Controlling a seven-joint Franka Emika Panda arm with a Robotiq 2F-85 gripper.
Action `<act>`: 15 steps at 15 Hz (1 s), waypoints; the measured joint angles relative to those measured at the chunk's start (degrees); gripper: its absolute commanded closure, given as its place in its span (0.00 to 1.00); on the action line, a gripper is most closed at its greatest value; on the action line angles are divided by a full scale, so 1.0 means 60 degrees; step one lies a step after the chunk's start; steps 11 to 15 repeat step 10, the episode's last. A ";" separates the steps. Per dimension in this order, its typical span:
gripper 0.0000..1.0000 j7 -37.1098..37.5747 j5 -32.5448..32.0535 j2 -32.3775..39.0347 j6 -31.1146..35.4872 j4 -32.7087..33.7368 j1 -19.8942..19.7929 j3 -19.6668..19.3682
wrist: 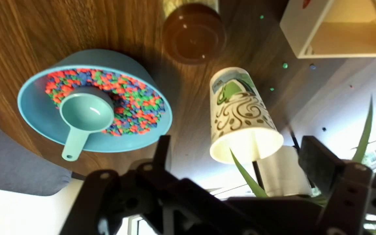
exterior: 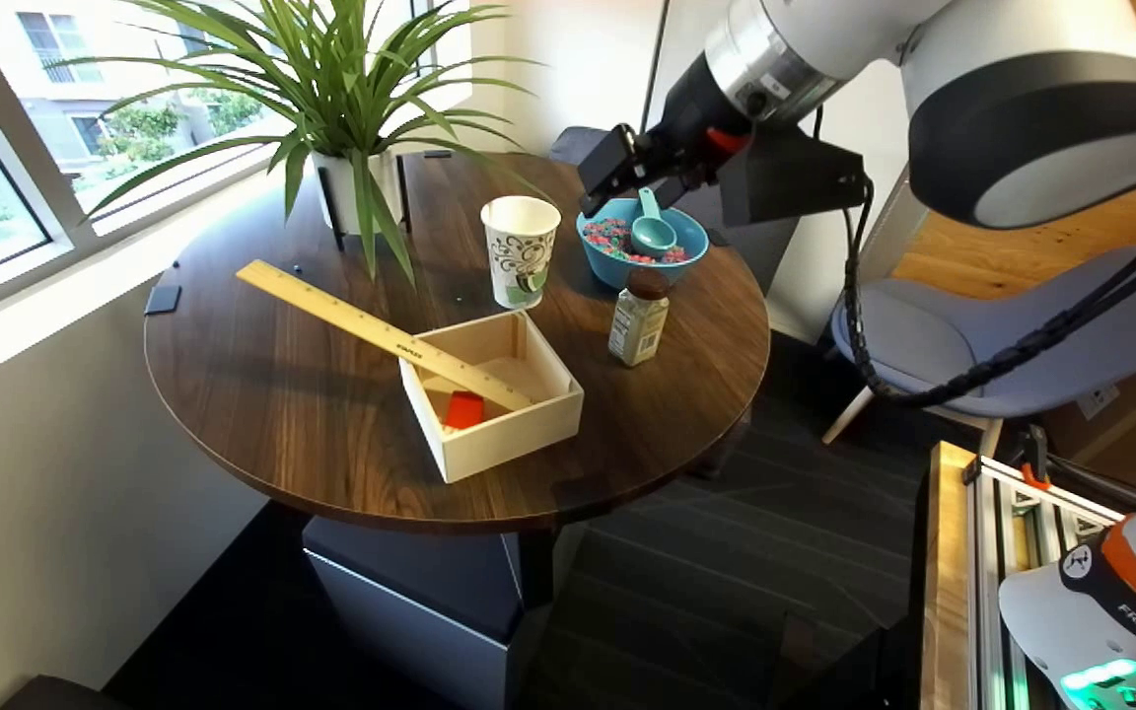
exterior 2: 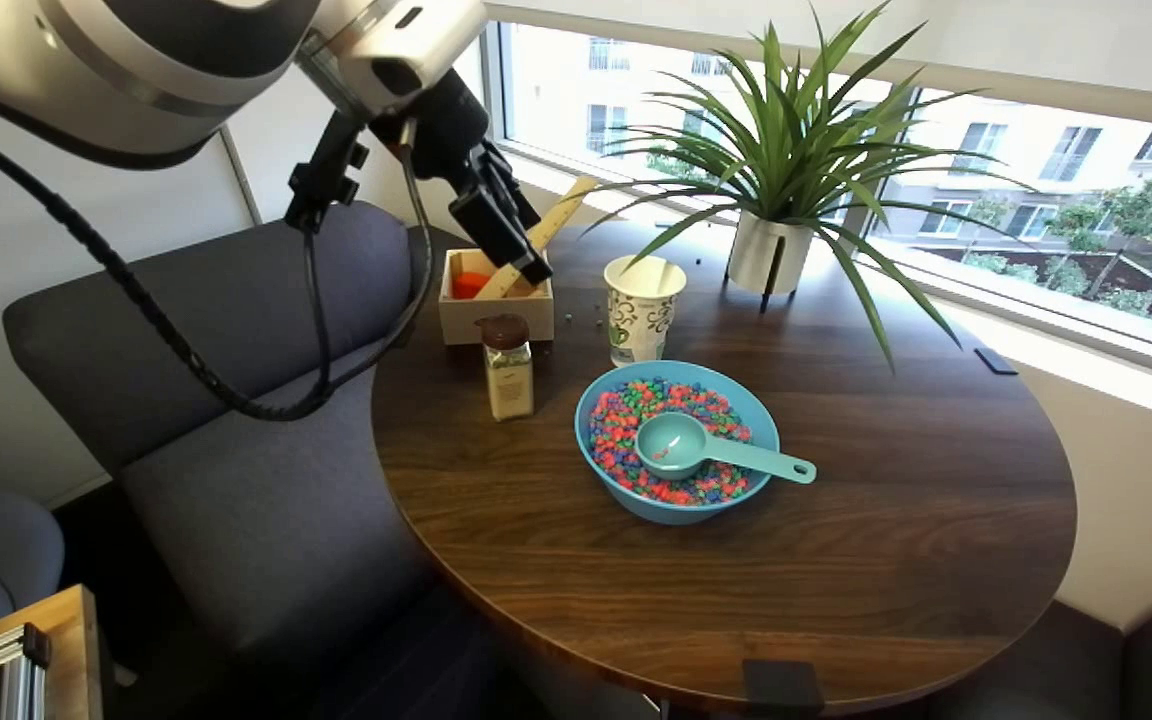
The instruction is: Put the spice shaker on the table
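The spice shaker, with a pale see-through body and dark brown cap, stands upright on the table in both exterior views [exterior: 638, 330] [exterior 2: 510, 385]. In the wrist view its cap [wrist: 193, 34] shows at the top edge, beyond my jaws. The table is round with a dark brown wood-grain top [exterior: 312, 424] [exterior 2: 886, 570]. My gripper [wrist: 236, 145] is open with nothing between its fingers. In both exterior views it [exterior: 612, 177] [exterior 2: 534, 250] hangs in the air above the table, higher than the shaker and apart from it.
A cream paper cup [exterior: 521, 251] stands near the shaker. A blue bowl [exterior 2: 676, 512] of coloured bits holds a teal scoop [exterior 2: 673, 447]. A light wooden box [exterior: 509, 439] holds a ruler [exterior: 351, 320] and a red object [exterior: 464, 409]. A potted plant [exterior 2: 771, 255] stands by the window.
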 measured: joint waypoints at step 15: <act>0.00 -0.0975 0.0060 0.2042 -0.2465 0.3664 0.0095 0.0087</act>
